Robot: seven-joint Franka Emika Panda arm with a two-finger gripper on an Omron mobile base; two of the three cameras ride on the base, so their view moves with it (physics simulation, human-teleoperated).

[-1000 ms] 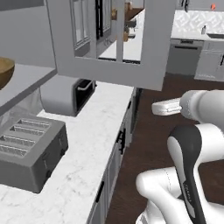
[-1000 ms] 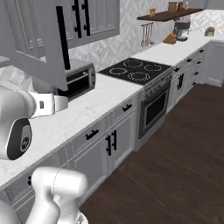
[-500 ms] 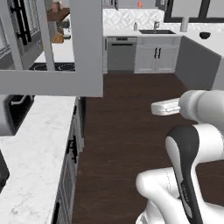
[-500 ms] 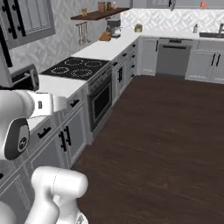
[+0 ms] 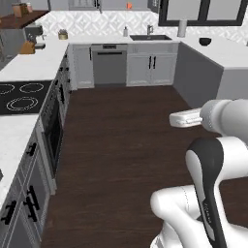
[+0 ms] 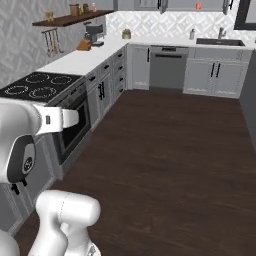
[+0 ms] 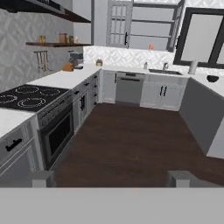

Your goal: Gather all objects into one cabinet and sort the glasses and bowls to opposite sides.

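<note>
The two-finger gripper (image 7: 111, 178) stands with its jaws spread wide and nothing between them; in the hand view the two grey fingertips (image 7: 41, 177) rise far apart at the bottom, over bare dark wooden floor (image 7: 131, 140). The hand looks down the length of the kitchen, well apart from any counter.

The one task thing I can make out is a small orange-red cup (image 7: 151, 46), standing on a shelf of the pale grey wall cabinet (image 7: 153, 30) on the far wall, above the white counter (image 7: 131, 69) and to the left of the sink tap (image 7: 165, 65). It is too small here to tell whether it has a handle. The same spot of colour sits high in the left base view (image 5: 129, 6) and the right base view (image 6: 198, 6). A black electric cooktop (image 7: 26, 97) lies to the left, a grey dishwasher front (image 7: 128, 89) under the far counter, and a small dark bowl (image 7: 212, 78) on the right-hand counter.

My judgement: the cup should be light, stiff and smooth-walled, so rather slippery and likely to chip if knocked against the shelf. The shelf above leaves little room overhead, so a level approach from the front, pinching across the body below the rim, looks safest; a handle, if there is one, is best kept clear of the fingers
</note>
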